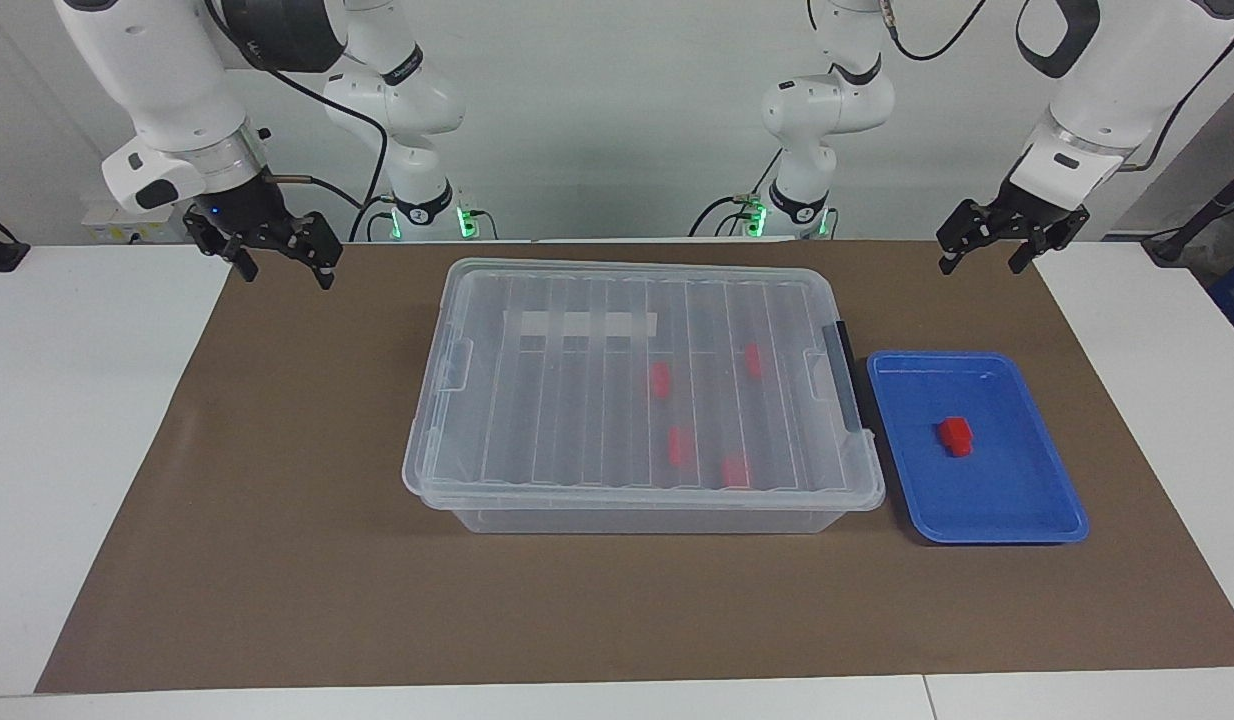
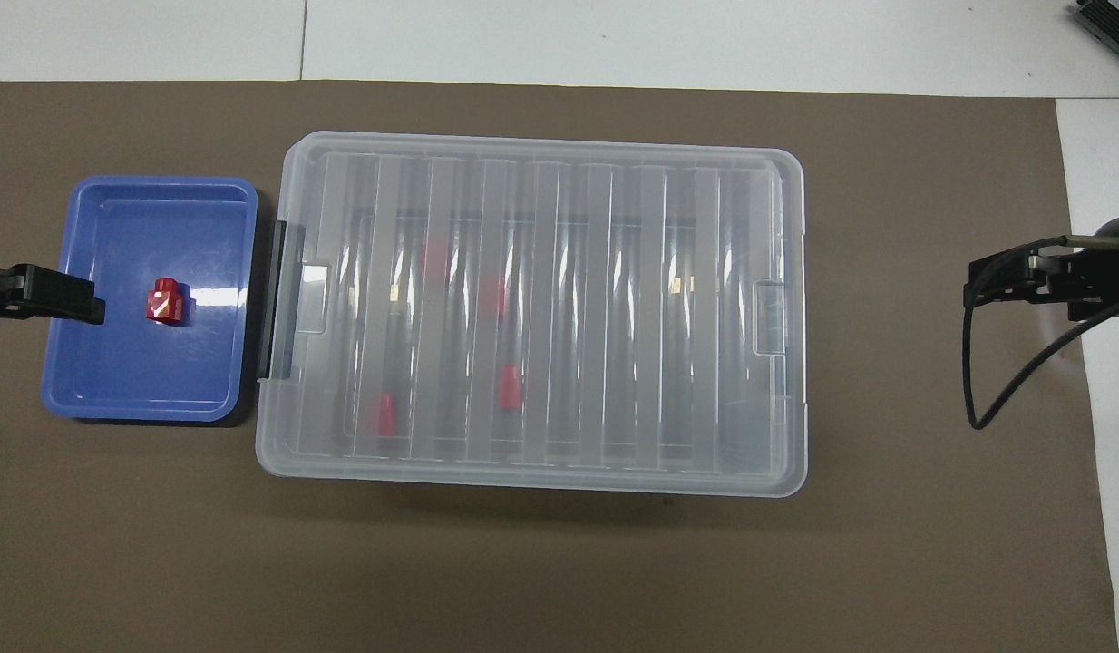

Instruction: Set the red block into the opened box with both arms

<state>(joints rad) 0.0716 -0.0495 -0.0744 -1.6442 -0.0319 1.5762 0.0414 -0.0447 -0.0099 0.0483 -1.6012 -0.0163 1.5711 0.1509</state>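
One red block [image 1: 956, 436] [image 2: 167, 301] lies in the shallow blue tray [image 1: 977, 505] [image 2: 142, 381], beside the box toward the left arm's end of the table. The box [image 1: 537, 420] [image 2: 614, 317] is a clear bin in the middle of the brown mat, and its ribbed lid lies flat on it. Several more red blocks [image 1: 660, 380] [image 2: 509, 385] show through the lid. My left gripper [image 1: 982, 262] [image 2: 79, 304] hangs open and empty, high over the mat's edge by the tray. My right gripper [image 1: 277, 265] [image 2: 977, 286] hangs open and empty over the mat's other end.
A brown mat [image 1: 277, 560] covers the table between white margins. A black bar [image 1: 845, 375] runs along the box's end next to the tray. A black cable [image 2: 1004, 390] dangles from the right wrist.
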